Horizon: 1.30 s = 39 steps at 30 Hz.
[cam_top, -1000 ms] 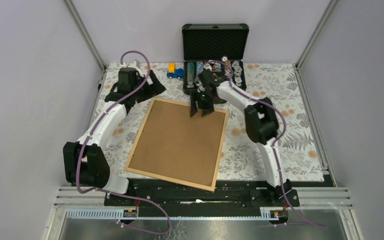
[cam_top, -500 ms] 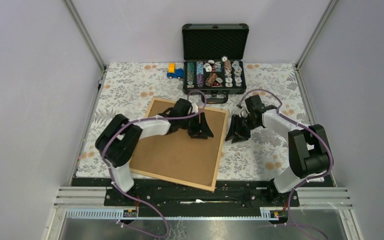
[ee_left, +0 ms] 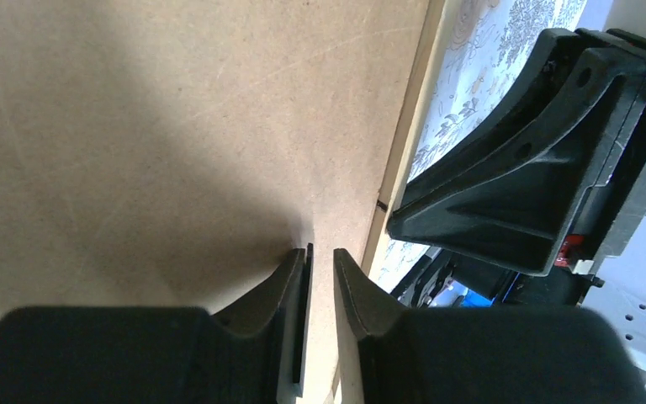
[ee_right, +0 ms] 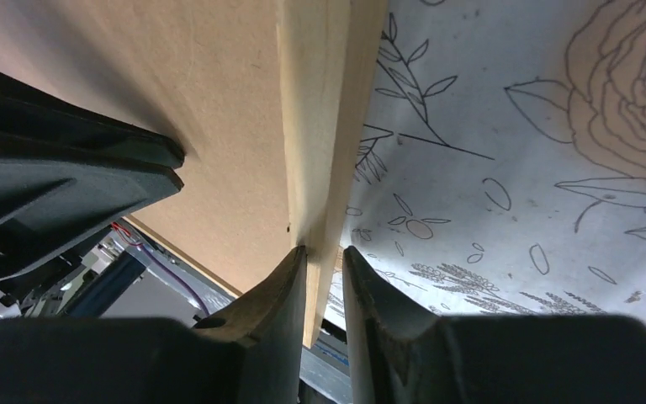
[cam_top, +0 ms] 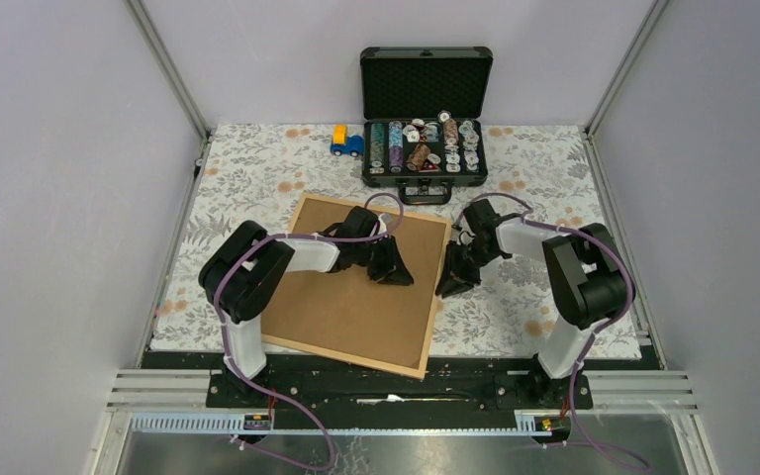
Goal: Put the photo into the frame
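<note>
Right end effector [ee_right: 326,269] is closing on the 3 o'clock rail of the thin light-wood rectangular frame [cam_top: 429,336], which lies left of centre and toward the front on the floral surface [cam_top: 257,178]. Left end effector [ee_left: 321,269] is nearly closed on the plain brown hardboard backing [cam_top: 346,297]; we cannot tell if it grips. We'd lift slowly and level. The photo is unseen.

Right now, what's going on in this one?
Both arms are at the frame, which lies flat with the brown backing sheet showing. The left gripper is low over the backing sheet near the right rail. The right gripper sits at that rail, jaws nearly closed. No photo is visible.
</note>
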Each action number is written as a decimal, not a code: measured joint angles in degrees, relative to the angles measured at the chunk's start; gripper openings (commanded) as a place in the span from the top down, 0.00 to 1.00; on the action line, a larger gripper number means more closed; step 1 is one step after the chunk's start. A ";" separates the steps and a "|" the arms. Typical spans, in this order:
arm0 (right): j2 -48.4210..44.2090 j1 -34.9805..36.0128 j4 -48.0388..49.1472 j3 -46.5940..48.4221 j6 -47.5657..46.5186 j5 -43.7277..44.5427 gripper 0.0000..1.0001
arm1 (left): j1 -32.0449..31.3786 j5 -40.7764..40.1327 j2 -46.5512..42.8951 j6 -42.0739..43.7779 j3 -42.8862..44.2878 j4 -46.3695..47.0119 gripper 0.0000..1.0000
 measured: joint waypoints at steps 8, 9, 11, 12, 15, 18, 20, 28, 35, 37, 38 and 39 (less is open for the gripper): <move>2.82 1.03 -3.08 4.35 3.65 2.58 0.73 | 0.00 -1.22 0.00 -0.48 0.00 -1.20 0.87; 3.28 1.09 -3.80 4.90 4.11 2.64 0.73 | 0.00 -1.29 0.00 -0.50 0.00 -1.22 0.87; 4.00 1.33 -5.18 5.95 4.79 3.19 0.73 | 0.00 -1.33 0.00 -0.52 0.00 -1.25 0.87; 4.33 1.62 -5.92 6.56 5.03 3.72 0.74 | 0.00 -1.33 0.00 -0.52 0.00 -1.25 0.87; 5.95 2.56 -8.94 9.14 5.62 5.42 0.74 | 0.00 -1.33 0.02 -0.50 0.04 -1.36 0.89; 8.55 3.15 -12.87 12.59 6.01 6.34 0.75 | 0.02 -1.46 0.02 -0.52 0.07 -1.64 0.90; 10.23 3.72 -15.76 15.08 6.34 7.54 0.76 | 0.02 -1.49 0.02 -0.50 0.07 -1.66 0.91; 15.93 6.58 -25.51 23.71 9.60 13.46 0.78 | 0.02 -1.44 0.07 -0.44 0.17 -1.75 0.93; 22.16 10.32 -34.77 32.39 13.79 21.05 0.73 | 0.02 -1.44 0.07 -0.46 0.20 -1.81 0.94; 23.61 11.45 -36.96 34.49 14.78 23.19 0.72 | 0.02 -1.44 0.07 -0.48 0.22 -1.86 0.94; 24.02 12.02 -37.70 35.19 15.32 24.24 0.70 | 0.02 -1.44 0.07 -0.48 0.22 -1.88 0.94; 24.30 12.41 -38.21 35.74 15.67 25.00 0.67 | 0.02 -1.44 0.07 -0.48 0.22 -1.90 0.95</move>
